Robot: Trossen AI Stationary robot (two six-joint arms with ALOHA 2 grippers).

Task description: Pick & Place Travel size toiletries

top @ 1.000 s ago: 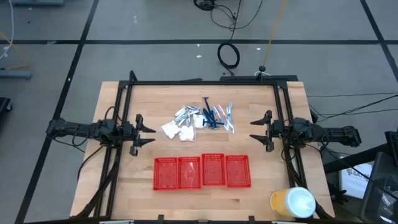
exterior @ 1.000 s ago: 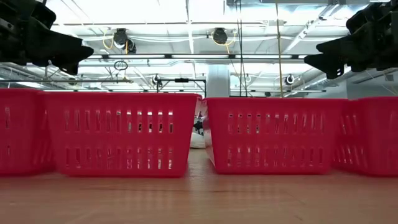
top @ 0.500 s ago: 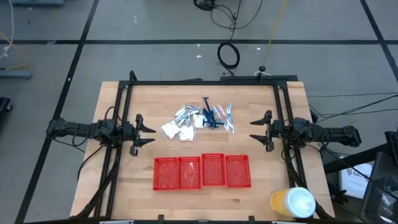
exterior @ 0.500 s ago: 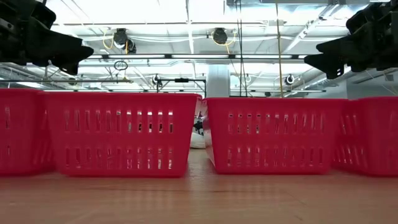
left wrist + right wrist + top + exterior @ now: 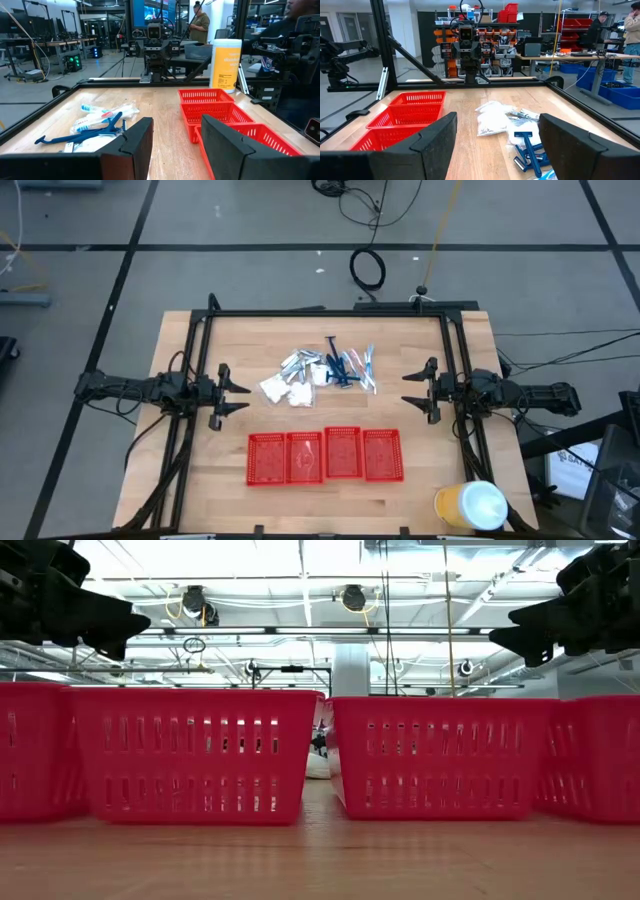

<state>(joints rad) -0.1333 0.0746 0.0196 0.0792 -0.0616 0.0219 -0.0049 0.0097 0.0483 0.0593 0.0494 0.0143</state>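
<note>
The travel size toiletries lie in a loose pile on the wooden table, just beyond its middle. White soft packets [image 5: 285, 389] and silvery sachets [image 5: 300, 363] are on the pile's left. Dark blue sticks [image 5: 338, 367] and clear-wrapped sticks [image 5: 366, 370] are on its right. Several red mesh baskets [image 5: 325, 455] stand in a row nearer the front edge. My left gripper [image 5: 244, 397] hovers open at the table's left, pointing level toward the middle. My right gripper [image 5: 406, 389] hovers open at the right, facing it. Nothing is between the fingers of either gripper [image 5: 175, 145] [image 5: 497, 145].
A yellow bottle with a white cap [image 5: 470, 506] stands at the near right corner. A black frame rail [image 5: 330, 313] runs round the far and side edges. Bare wood lies between each gripper and the pile. A person [image 5: 200, 22] stands far off in the room.
</note>
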